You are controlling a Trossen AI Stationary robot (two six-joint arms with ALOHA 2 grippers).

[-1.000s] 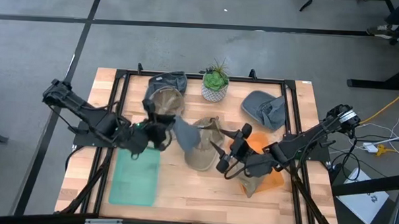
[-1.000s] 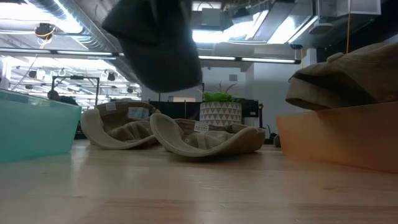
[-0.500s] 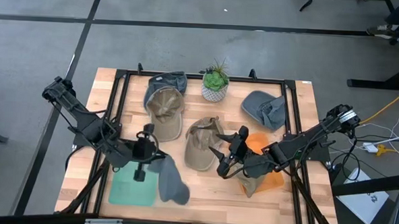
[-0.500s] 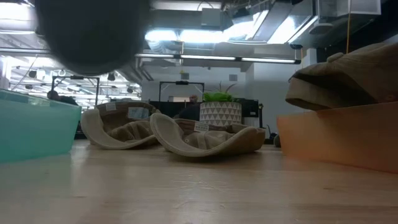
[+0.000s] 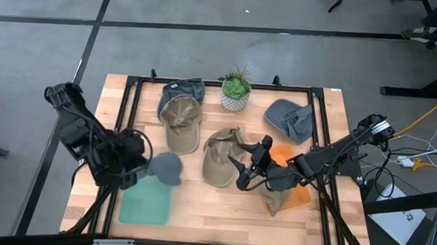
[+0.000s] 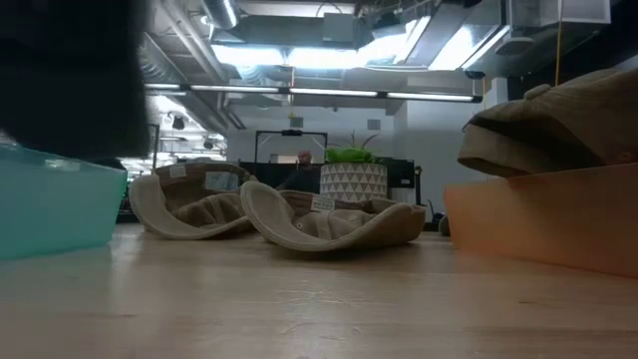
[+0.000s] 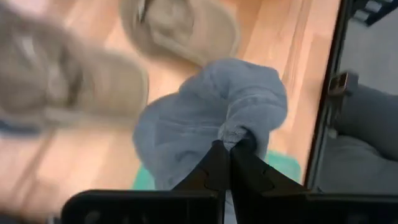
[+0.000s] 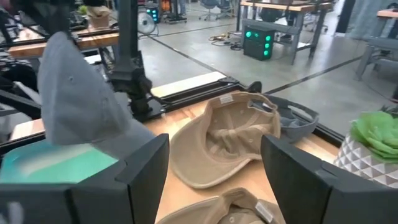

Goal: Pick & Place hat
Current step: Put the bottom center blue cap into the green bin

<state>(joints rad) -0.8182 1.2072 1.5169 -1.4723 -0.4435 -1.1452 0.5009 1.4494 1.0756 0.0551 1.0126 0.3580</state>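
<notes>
**Carrying a grey hat over the teal bin**

Pinching a fold of fabric between its pressed-together fingers, the left hand (image 7: 230,163) holds the grey hat (image 5: 164,167) up off the desk (image 5: 222,204). The hat hangs from the fingertips and spreads out just ahead of them, with the teal bin (image 5: 145,205) directly beneath and slightly nearer the desk's front edge than the hand. In the left wrist view the cloth bunches where the two dark fingers meet, and the green of the bin shows below it.

Beyond the left hand, toward the middle of the desk, lie two tan caps: one tan cap (image 5: 180,122) upside down, and a second tan cap (image 5: 219,156) just beside it. A denim cap (image 5: 183,88) rests partly under the first. A potted plant (image 5: 236,91) stands at the far edge, and another grey cap (image 5: 289,118) lies apart to its side.

The right hand (image 5: 244,168) hovers with its fingers spread wide, holding nothing, just beside the second tan cap. Close behind it sits the orange bin (image 5: 295,192), with a tan hat (image 6: 553,120) lying on top.
</notes>
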